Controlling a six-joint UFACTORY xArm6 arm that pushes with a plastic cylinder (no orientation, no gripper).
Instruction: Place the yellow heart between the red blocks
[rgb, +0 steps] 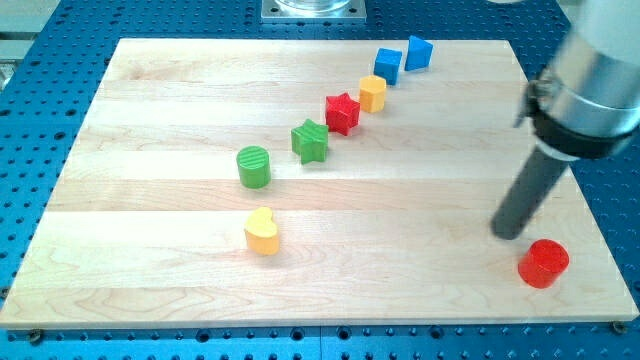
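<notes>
The yellow heart (262, 231) lies at the lower middle-left of the wooden board (140, 250). A red star (342, 112) sits at the upper middle. A red cylinder (543, 263) sits at the lower right. My tip (506, 234) rests on the board just up and left of the red cylinder, a small gap apart, far to the right of the yellow heart.
A green cylinder (254, 166) lies above the heart, and a green star (310, 141) lies up and right of it. A yellow hexagonal block (373, 93), a blue cube (388, 65) and a blue wedge-like block (418, 52) continue the diagonal row up and right.
</notes>
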